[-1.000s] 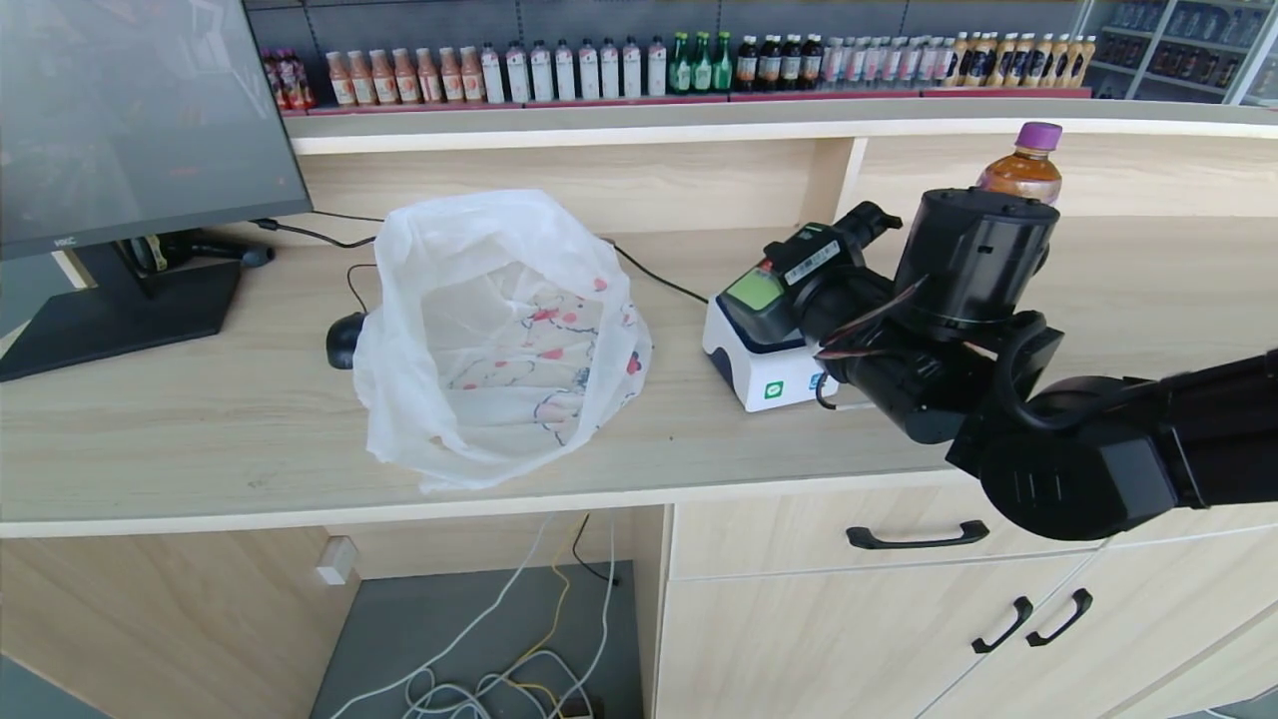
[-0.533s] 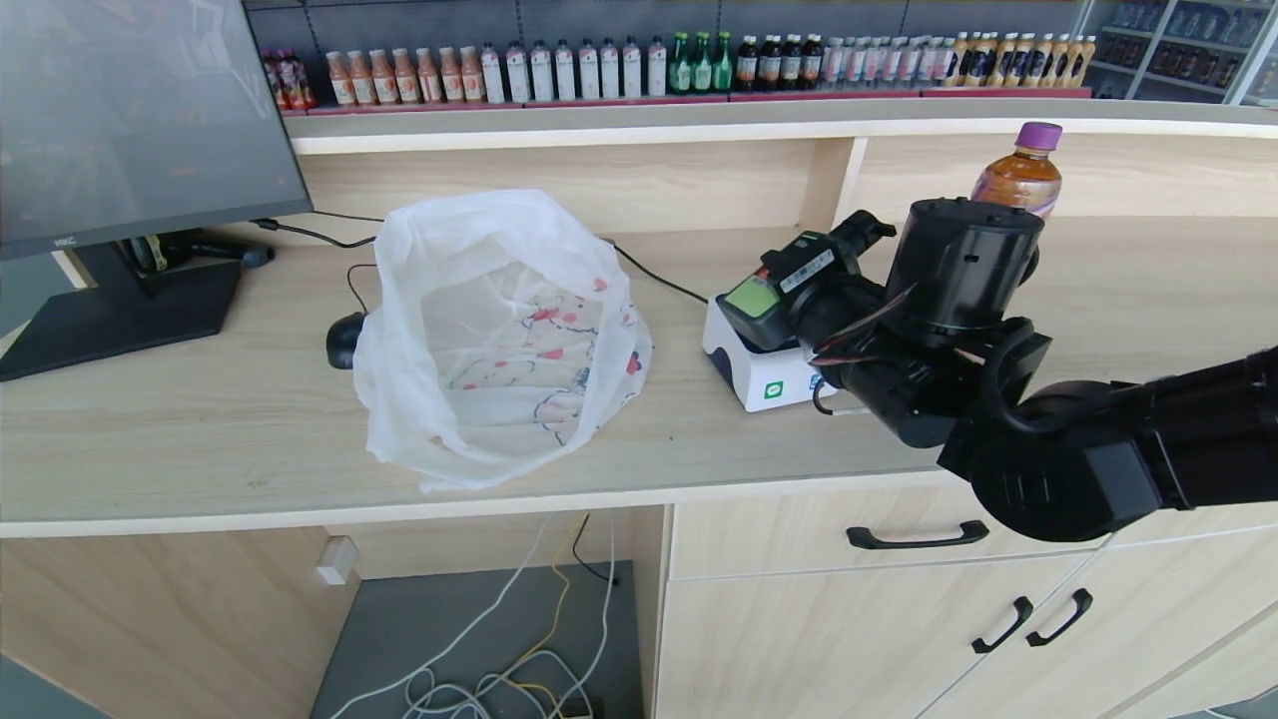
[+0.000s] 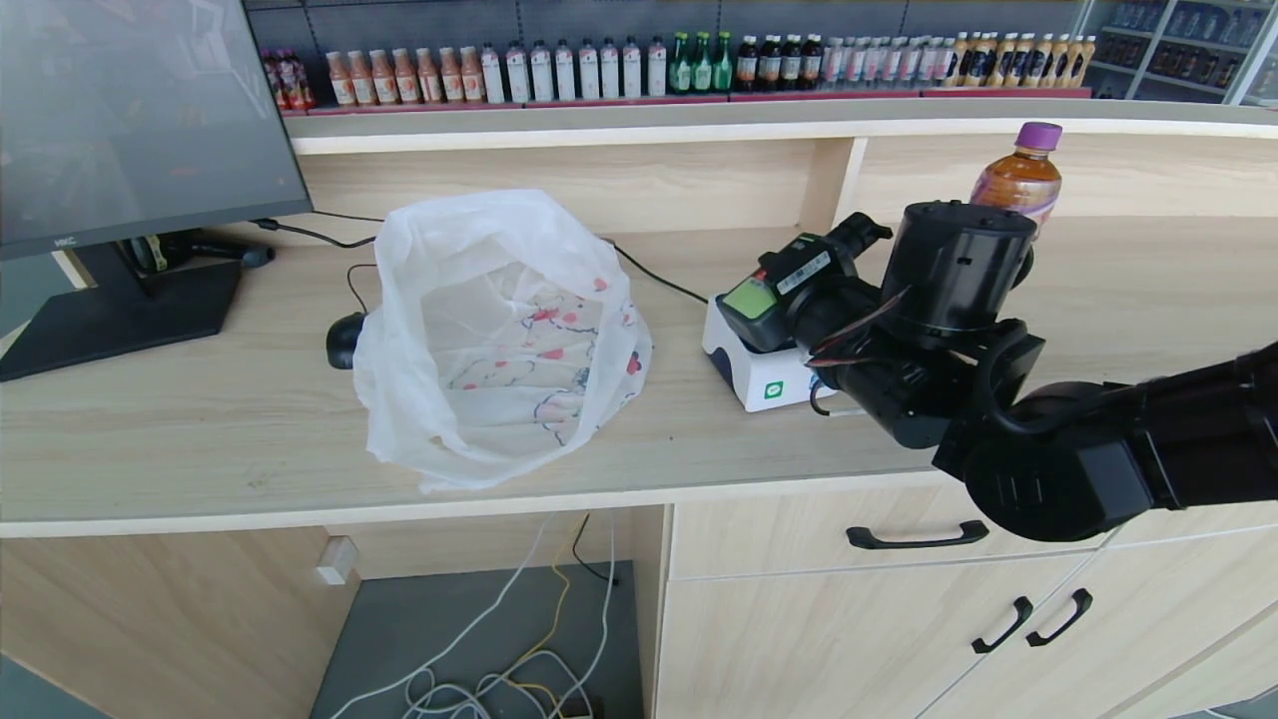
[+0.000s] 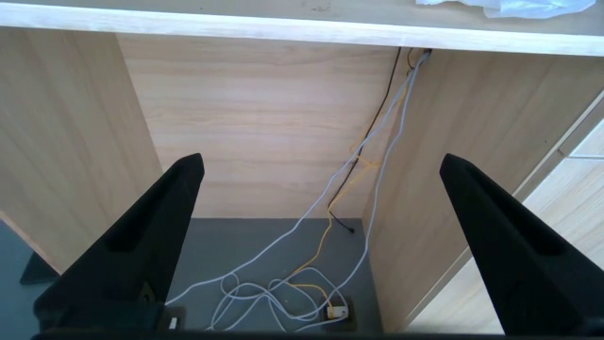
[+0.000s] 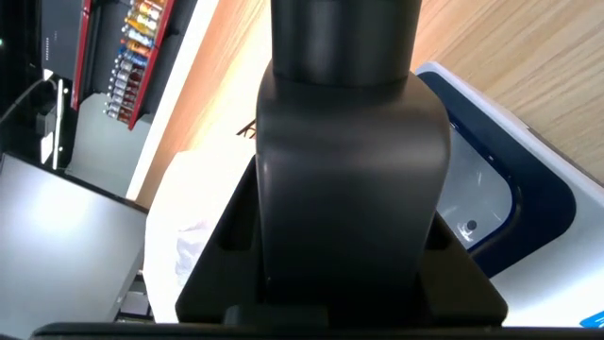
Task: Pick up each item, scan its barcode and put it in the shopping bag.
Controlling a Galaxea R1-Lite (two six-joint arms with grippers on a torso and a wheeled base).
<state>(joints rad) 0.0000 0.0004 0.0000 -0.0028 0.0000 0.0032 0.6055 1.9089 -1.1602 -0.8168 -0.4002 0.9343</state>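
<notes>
With the right gripper (image 3: 799, 287) clamped on a dark green-faced pack (image 3: 755, 298) just above the white barcode scanner (image 3: 761, 377), scanning seems under way and bagging is left to do, the shopping bag (image 3: 499, 330) sits well off its tip, a purple-capped bottle (image 3: 1022, 176) waits behind its wrist, and the left gripper (image 4: 321, 165) hangs open and empty.

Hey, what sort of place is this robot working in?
Most likely a shop checkout: bottled drinks line the shelf behind, and at the wooden counter are a monitor, a scanner and an open shopping bag.
</notes>
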